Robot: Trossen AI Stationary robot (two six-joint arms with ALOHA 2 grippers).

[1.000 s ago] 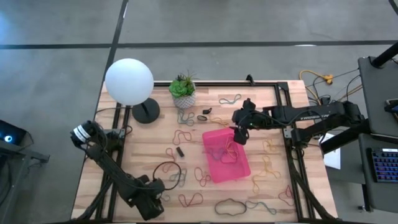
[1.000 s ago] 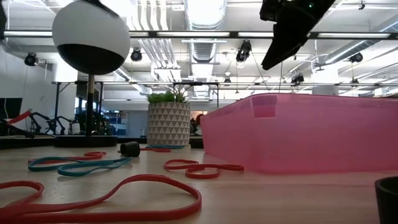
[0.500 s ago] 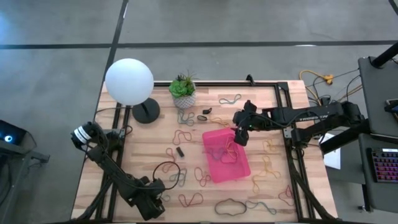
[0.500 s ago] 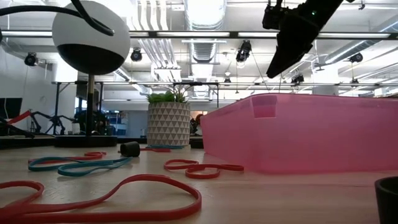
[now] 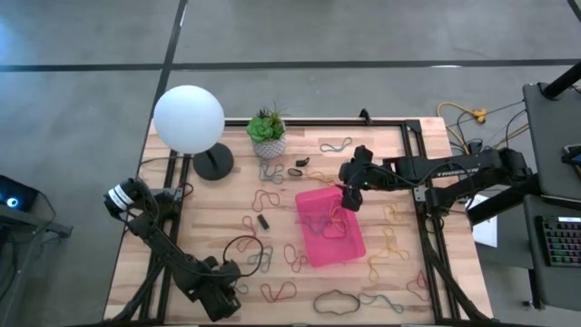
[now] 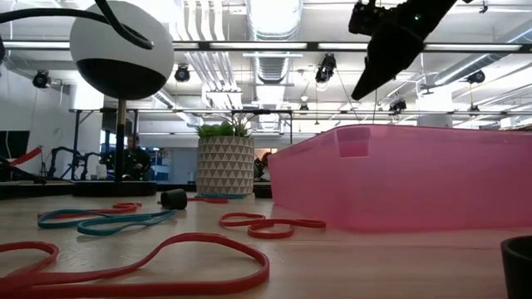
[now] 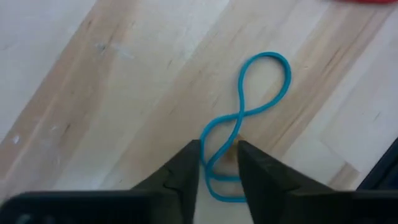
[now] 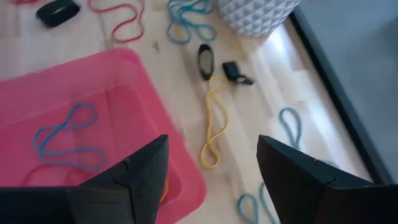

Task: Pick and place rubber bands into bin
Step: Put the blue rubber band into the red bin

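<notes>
A wooden desk [image 5: 204, 227] carries a scatter of coloured rubber bands [image 5: 280, 292] around a shallow pink bin [image 5: 330, 226], which sits right of the desk's centre with several bands already lying in it, among them a blue loop [image 8: 62, 134]. Toward the far edge stand a lamp with a white globe [image 5: 189, 119] and a small potted plant [image 5: 268, 133] in a patterned white pot. The right arm reaches in from the right side, its right gripper [image 5: 351, 193] hanging above the bin's far right corner with the fingers spread wide and nothing between them; a yellow band [image 8: 214, 121] lies on the wood just beside the bin. The left arm stretches along the desk's left side to the near edge, where the left gripper [image 7: 217, 167] is down at the surface, its fingers standing close on either side of a blue band [image 7: 249, 112] twisted into a figure eight; whether they are pinching it cannot be told. From desk height, a long red band [image 6: 158, 257] curls in the foreground.
</notes>
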